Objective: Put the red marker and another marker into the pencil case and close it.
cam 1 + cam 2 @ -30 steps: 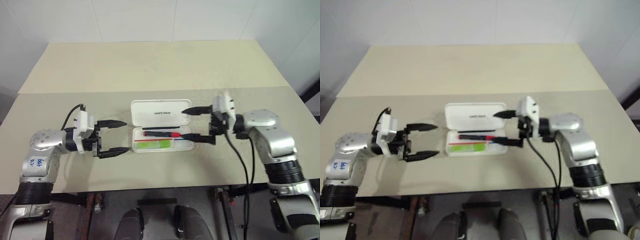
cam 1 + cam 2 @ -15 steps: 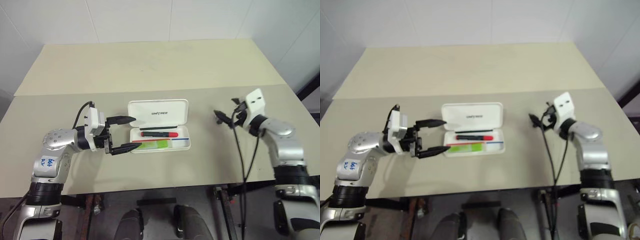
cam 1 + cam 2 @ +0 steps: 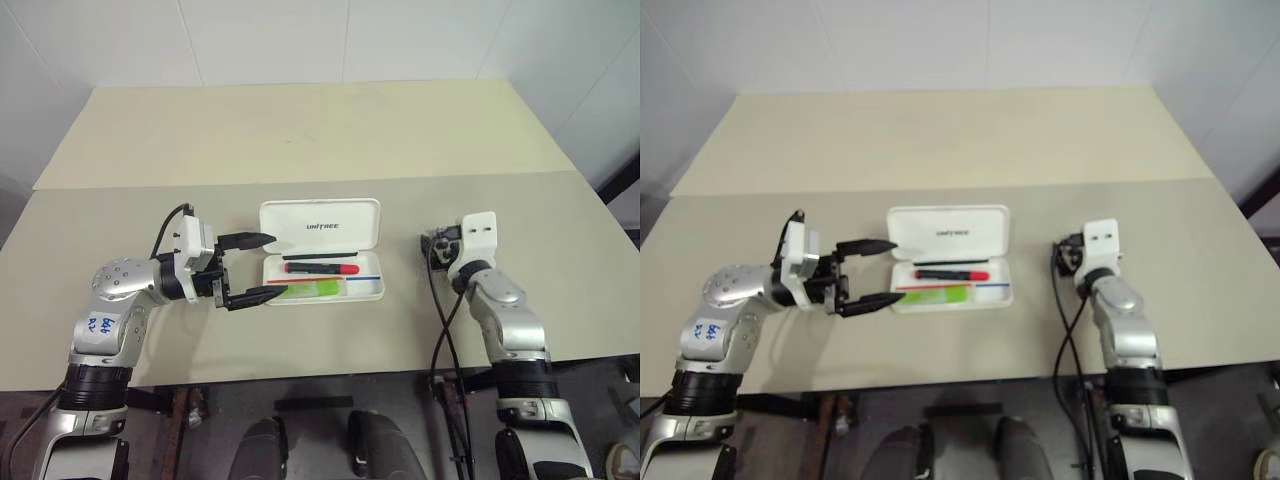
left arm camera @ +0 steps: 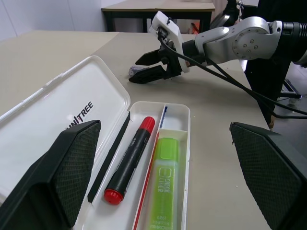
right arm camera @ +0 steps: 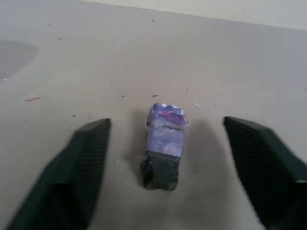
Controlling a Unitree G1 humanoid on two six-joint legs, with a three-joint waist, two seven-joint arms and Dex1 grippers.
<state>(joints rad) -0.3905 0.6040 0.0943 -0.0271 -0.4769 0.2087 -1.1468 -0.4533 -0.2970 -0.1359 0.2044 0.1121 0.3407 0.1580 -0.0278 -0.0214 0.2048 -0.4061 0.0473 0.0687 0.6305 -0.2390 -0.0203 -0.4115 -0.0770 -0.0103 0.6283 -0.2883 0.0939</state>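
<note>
Two markers lie in the pencil case: the red marker toward the far side of the tray, the green highlighter alongside it on the near side, with the red-and-blue stripe between them. Case: white, at table centre, lid laid back toward the far side, "UNITREE" showing; not yet closed. Left gripper: jaws wide apart, empty, at the case's left end, having drawn in against it over the last second. Right gripper: a second ago at the case's right end, now withdrawn well to the right, jaws partly apart either side of a small grey-purple stub on the table, not gripping it. Judgement: filling is not complete; the stub still has to go in before the lid is shut, and the left gripper is better placed to swing it shut.
</note>
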